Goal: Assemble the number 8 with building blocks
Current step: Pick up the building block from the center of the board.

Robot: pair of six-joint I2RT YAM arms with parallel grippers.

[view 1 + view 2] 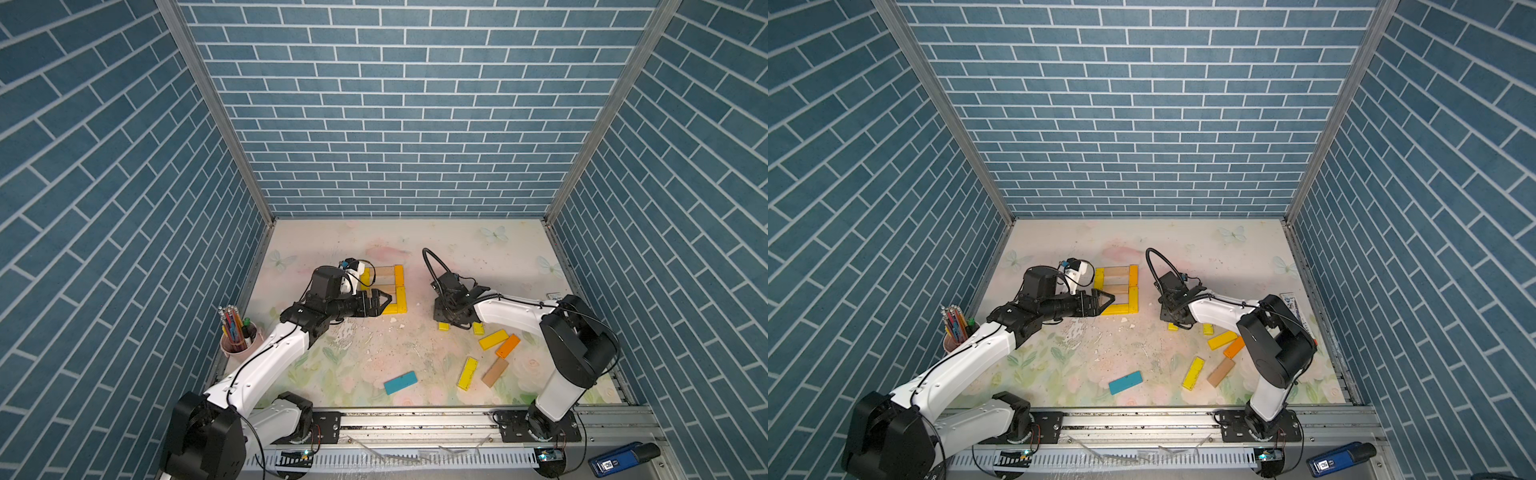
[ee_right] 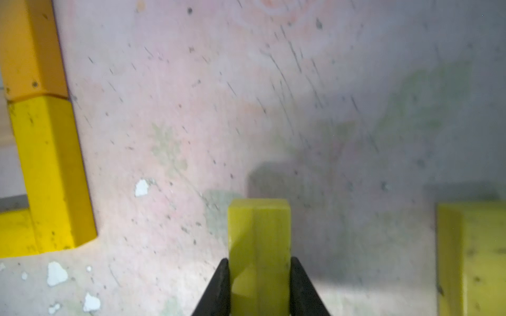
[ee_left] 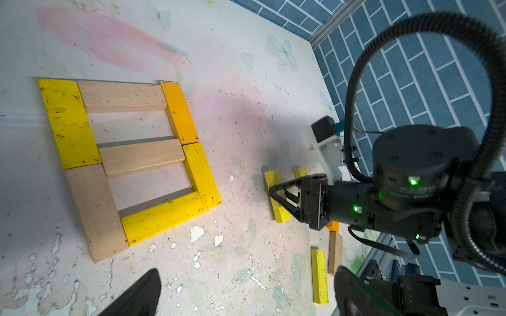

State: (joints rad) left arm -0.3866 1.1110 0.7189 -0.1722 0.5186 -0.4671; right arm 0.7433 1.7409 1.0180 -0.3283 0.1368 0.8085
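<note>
The right gripper (image 2: 259, 264) is closed on a small yellow wooden plank (image 2: 259, 227), which is pinched across its narrow width between the black fingers (image 2: 216, 290). Whether it is lifted off the floral tabletop (image 1: 353, 365) cannot be told. A second yellow plank (image 1: 478, 328) lies just right of it. Nearer are scattered a yellow plank (image 1: 493, 339), an orange one (image 1: 508, 346), another yellow (image 1: 468, 373), a plain tan one (image 1: 495, 372) and, further left, a teal-blue one (image 1: 400, 382).

The left gripper (image 1: 385, 306) is held with its jaws spread wide and empty, over the near left corner of the eight-shaped figure (image 1: 401, 297), which is laid from yellow, tan and orange planks. A white label on the blue device (image 1: 623, 459) at near right is too small to be read.
</note>
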